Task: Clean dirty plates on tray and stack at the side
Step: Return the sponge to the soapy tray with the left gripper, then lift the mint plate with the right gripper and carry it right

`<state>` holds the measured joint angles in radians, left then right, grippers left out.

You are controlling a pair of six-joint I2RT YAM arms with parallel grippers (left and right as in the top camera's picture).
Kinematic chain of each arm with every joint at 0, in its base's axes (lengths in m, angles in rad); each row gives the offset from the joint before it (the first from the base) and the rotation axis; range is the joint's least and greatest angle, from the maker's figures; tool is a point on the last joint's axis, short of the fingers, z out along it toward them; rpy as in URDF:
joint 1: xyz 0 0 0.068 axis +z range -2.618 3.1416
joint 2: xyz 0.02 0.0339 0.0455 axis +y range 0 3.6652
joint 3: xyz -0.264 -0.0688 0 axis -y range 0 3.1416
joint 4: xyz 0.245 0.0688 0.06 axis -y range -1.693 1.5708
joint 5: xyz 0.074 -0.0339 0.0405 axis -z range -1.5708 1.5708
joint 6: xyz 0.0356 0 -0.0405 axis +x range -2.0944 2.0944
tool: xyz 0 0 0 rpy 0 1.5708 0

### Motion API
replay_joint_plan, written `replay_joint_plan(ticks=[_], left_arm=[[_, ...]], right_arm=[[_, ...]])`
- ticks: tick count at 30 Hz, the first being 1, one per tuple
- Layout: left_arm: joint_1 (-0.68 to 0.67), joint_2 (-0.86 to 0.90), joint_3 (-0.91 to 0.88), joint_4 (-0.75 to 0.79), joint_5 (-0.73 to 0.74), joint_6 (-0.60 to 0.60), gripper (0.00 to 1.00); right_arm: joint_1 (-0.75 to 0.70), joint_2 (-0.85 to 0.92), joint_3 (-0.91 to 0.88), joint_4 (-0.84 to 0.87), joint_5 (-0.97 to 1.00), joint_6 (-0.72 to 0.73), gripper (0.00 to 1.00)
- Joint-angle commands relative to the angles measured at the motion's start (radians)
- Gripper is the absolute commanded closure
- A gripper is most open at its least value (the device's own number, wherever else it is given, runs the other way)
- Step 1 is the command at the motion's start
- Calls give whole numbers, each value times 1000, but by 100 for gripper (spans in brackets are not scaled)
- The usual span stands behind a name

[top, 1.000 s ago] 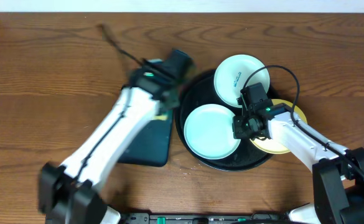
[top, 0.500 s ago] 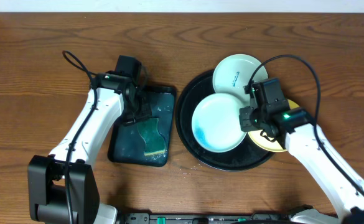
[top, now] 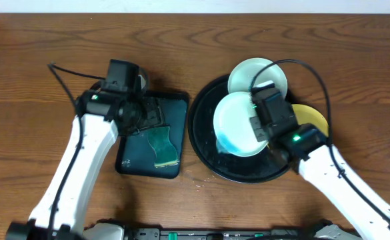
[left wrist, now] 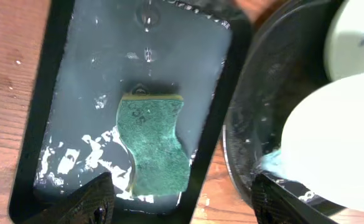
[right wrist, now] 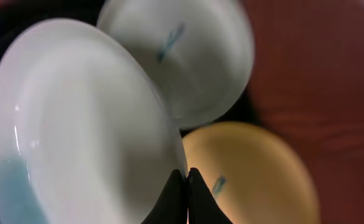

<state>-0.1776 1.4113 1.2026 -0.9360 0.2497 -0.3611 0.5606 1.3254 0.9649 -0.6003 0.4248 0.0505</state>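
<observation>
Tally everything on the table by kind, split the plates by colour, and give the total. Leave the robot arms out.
Mint-white plates: 2
Yellow plate: 1
Round black tray: 1
Rectangular teal tray: 1
Green sponge: 1
Total: 6
</observation>
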Motion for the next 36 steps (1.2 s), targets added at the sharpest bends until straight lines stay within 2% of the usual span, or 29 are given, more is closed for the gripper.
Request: replay_joint_plan(ticks=[1, 7, 13, 23, 36], left_arm=[[6, -41, 6, -5, 0, 13, 23], [6, -42, 6, -4, 0, 13, 20], [6, -42, 5, -4, 0, 13, 20], [6, -42, 5, -4, 0, 13, 19], [6, -42, 5, -4, 0, 13, 19]], right_arm=[[100, -26, 73, 11, 276, -60, 99], [190, -30, 136, -2, 409, -84, 99], [265, -37, 148, 5, 467, -297, 99], [322, -37, 148, 5, 555, -312, 99], [324, -37, 148, 6, 543, -305, 99]])
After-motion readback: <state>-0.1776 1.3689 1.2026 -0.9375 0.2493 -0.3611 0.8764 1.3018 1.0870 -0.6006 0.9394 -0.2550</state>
